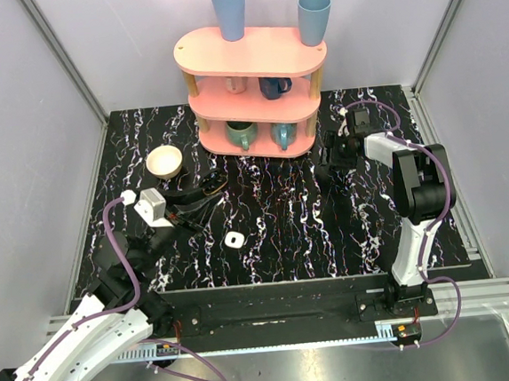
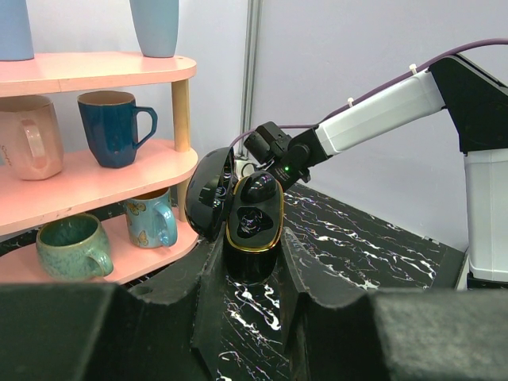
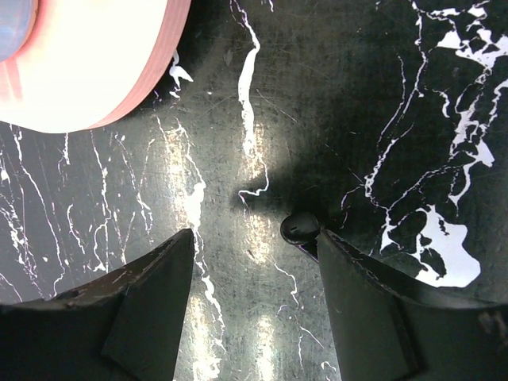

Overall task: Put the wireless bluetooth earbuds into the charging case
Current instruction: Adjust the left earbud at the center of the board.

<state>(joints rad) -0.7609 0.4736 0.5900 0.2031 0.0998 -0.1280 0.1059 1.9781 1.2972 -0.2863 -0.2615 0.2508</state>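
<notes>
Black marbled worktop (image 1: 311, 230) w/ white veins. Pink 3-tier shelf (image 1: 251, 52) stands at back centre, two blue cups (image 1: 229, 8) upright on its top tier. Mid tier: pink mug (image 2: 30, 135) and dark blue mug (image 2: 111, 127). Bottom tier: green mug (image 2: 73, 246) and light blue mug (image 2: 155, 216).

Left arm (image 1: 80, 335) reaches from near-left corner toward centre. Right arm (image 1: 415, 194) bends over at right, wrist toward shelf's right end. Cream bowl (image 1: 165, 161) sits on worktop just left of shelf.

Left gripper (image 1: 203, 191) is clenched on the charging case (image 2: 252, 230), which is black w/ gold rim. Fingers are either side of its lower half, and the lid is swung open to the left in the wrist view. Case is just in front of shelf's left end, right of bowl. A glossy black seated bud (image 2: 258, 188) fills the upper well; lower well's content unclear.

White rounded-square piece (image 1: 234, 239) w/ dark centre spot lies flat near worktop centre, apart from both grippers.

Right gripper (image 3: 254, 236) is released, jaws wide apart and low over worktop beside shelf's edge. Loose earbud (image 3: 300, 228), small and black, lies on worktop by the inner tip of the right-hand finger in that view. Can't tell if they touch.
</notes>
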